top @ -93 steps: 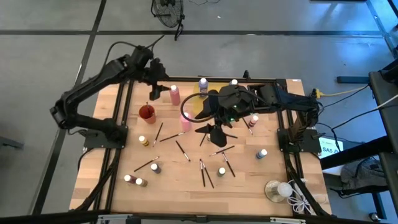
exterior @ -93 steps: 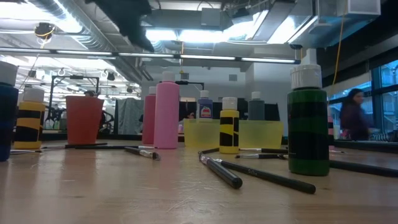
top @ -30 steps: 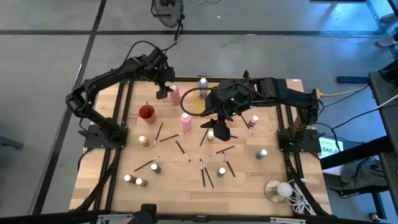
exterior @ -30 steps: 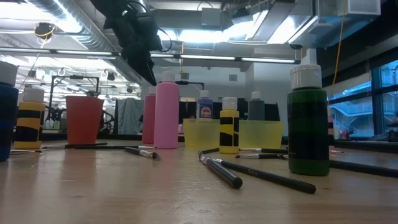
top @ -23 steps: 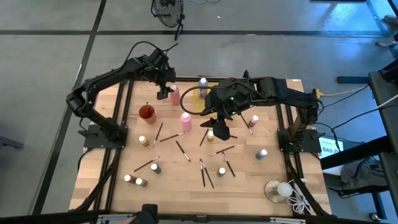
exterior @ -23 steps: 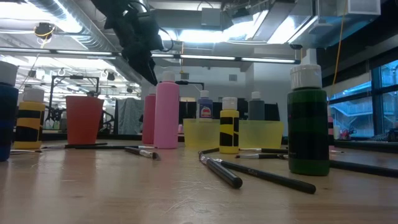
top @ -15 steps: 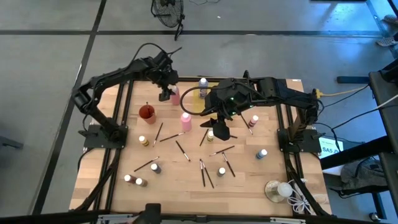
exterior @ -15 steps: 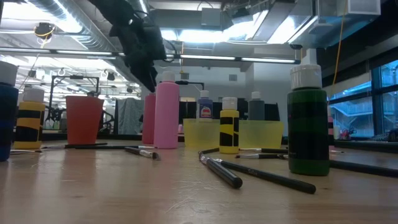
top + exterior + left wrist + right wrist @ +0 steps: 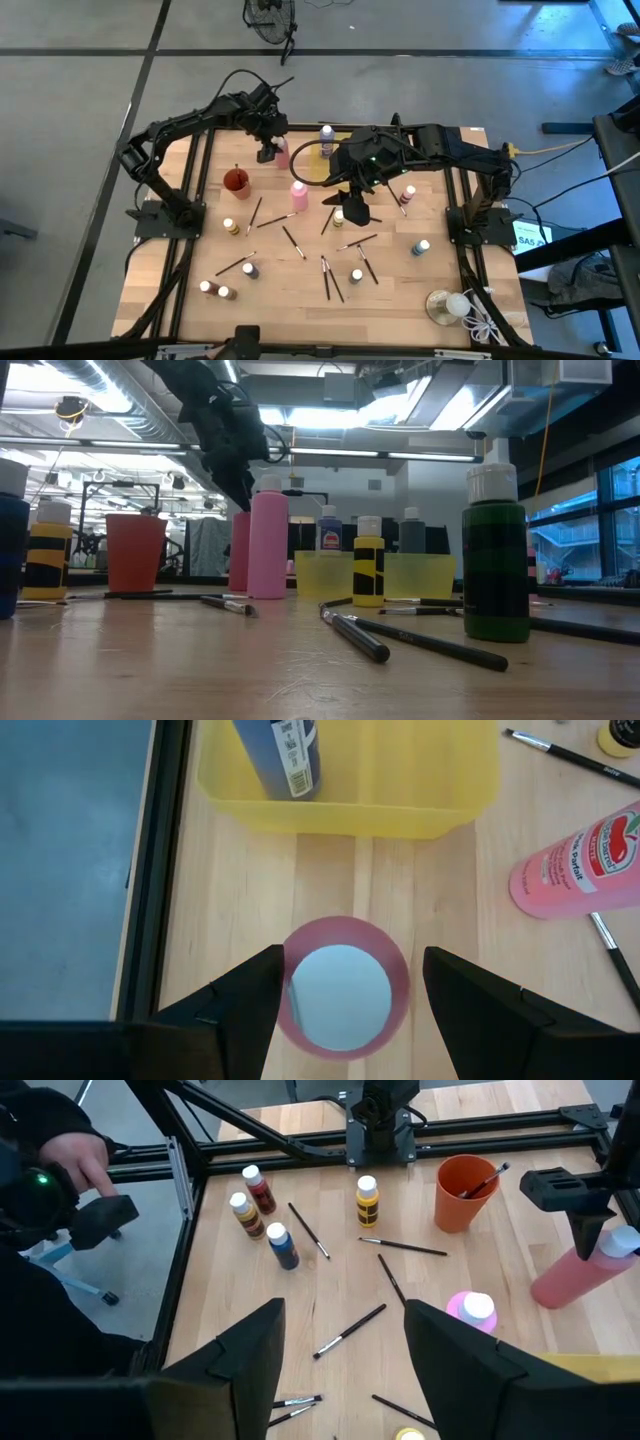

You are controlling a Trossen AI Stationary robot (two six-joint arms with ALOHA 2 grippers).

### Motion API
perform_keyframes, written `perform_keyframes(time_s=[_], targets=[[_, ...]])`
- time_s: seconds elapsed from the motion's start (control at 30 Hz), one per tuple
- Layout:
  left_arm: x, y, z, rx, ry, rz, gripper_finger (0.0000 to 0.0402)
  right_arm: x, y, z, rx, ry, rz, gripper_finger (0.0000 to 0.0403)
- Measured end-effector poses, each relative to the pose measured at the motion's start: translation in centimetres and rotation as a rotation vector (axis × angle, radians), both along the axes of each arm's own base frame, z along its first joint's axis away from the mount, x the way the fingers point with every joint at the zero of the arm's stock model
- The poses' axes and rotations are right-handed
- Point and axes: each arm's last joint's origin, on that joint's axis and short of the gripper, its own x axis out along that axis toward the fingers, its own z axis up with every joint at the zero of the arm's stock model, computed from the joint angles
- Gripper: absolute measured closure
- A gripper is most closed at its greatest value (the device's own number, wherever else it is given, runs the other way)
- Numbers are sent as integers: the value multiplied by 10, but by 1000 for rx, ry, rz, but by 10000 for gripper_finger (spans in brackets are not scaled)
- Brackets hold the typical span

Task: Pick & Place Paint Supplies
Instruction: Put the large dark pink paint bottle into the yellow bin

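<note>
Left claw [image 9: 266, 153] hangs spread right over the white cap of the pink bottle [image 9: 340, 996] near the counter's [image 9: 400, 290] far edge, fingers either side, not pinching. Right claw [image 9: 352, 206] hovers spread at counter's middle above scattered paintbrushes [image 9: 331, 280].

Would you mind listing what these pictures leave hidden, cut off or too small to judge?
- High view: the left gripper covers the top of the pink bottle beneath it.
- Left wrist view: that bottle's cap fills the gap between the open jaws; its body is hidden below.
- Left wrist view: the blue bottle in the yellow bin is cut off by the edge.
- High view: brush tips are too small to judge.
</note>
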Motion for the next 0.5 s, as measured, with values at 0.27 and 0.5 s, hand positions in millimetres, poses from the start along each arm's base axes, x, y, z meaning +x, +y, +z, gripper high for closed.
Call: perform_keyframes(time_s=[0.27,0.5], targets=[[0,0,0,-10,1,34,207,0,0,0,1,-1,0,194],[0,0,1,-10,-3,41,273,0,0,0,1,-2,0,194]])
